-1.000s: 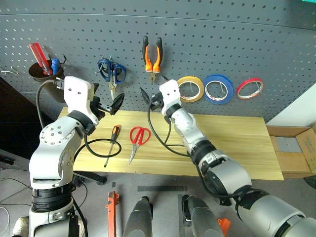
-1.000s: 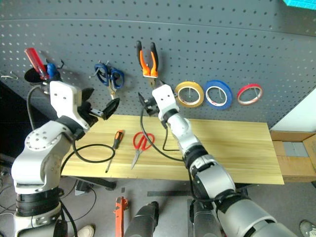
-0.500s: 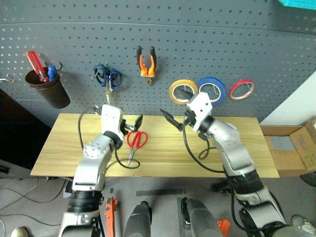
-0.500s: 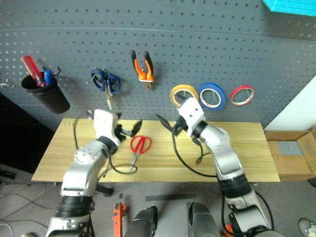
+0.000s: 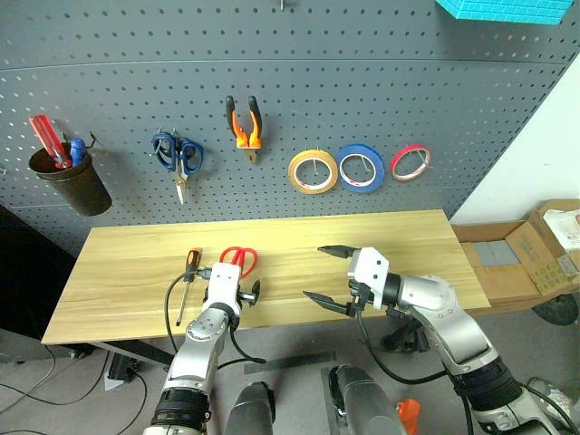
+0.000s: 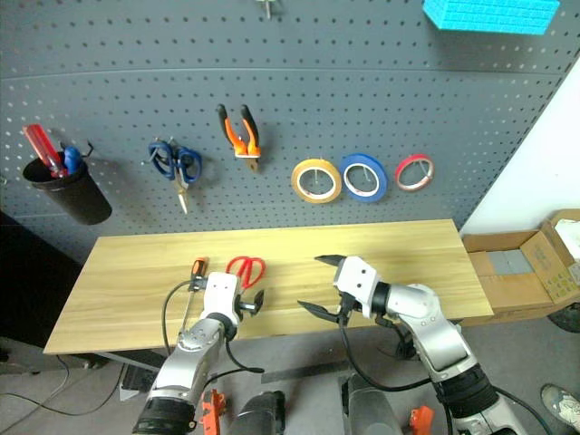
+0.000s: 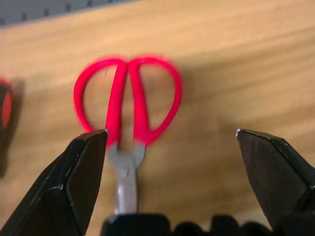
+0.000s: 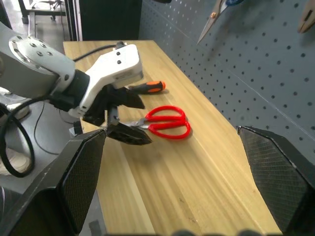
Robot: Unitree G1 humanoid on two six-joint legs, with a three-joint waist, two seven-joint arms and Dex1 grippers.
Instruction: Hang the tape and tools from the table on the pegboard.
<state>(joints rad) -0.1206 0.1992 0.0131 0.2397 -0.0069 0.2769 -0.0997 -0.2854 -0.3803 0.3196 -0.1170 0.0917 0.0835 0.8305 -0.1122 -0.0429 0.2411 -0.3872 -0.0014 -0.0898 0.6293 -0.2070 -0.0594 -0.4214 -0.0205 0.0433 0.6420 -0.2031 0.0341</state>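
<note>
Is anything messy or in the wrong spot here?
Nothing is spilled or broken. Two tools still lie on the table instead of hanging on the pegboard: the red scissors and the screwdriver beside them. The left gripper, open, sits over the scissors' blades.

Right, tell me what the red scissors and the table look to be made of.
Red scissors: glossy red handle loops, likely plastic; the blades are dull grey, apparently metal. Table: light yellow wood with visible grain lines and a smooth matte finish, though solid wood or veneer cannot be told.
</note>
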